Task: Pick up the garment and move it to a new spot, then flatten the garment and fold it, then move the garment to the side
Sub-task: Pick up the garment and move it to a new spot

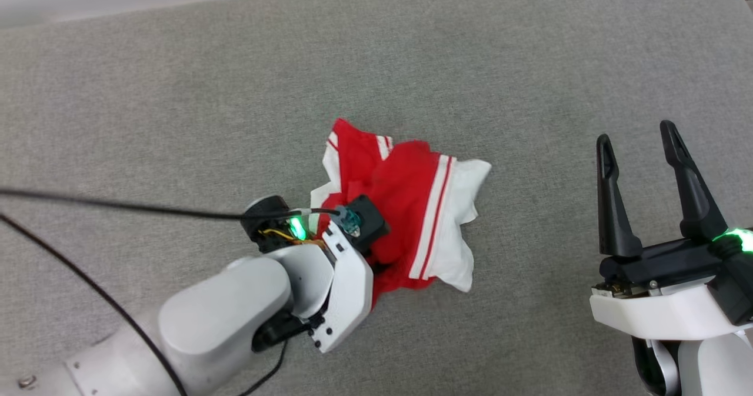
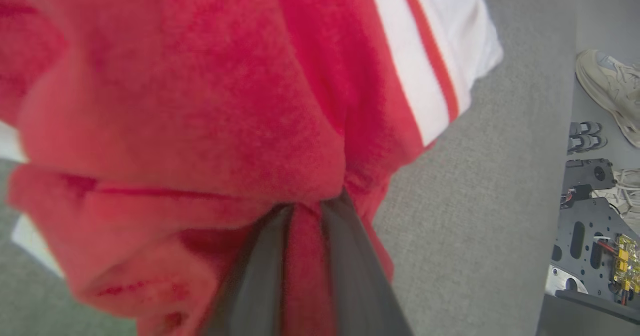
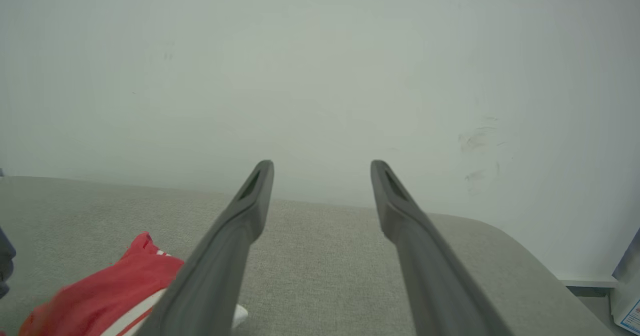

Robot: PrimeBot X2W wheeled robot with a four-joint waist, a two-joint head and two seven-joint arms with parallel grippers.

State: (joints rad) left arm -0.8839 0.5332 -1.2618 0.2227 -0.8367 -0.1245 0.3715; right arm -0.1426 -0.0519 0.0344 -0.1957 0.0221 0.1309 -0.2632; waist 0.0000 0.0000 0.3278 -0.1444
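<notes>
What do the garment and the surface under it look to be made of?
Garment: soft matte knit, perhaps cotton or polyester; it crumples into loose folds and looks fuzzy close up. Surface: grey matte woven cloth, judging by its fine speckled weave.

Soft, even light falls on the grey table [image 1: 176,119] in the head view; the red shirt [image 1: 406,190] casts only a faint shadow, and the top left corner is washed out. Green lamps [image 1: 297,228] glow on both wrists. In the left wrist view the shirt is so close that it smears, as do the jaws; the shoe [image 2: 607,86] at the right is sharper. The right wrist view looks flat and hazy against a pale wall [image 3: 320,51].
</notes>
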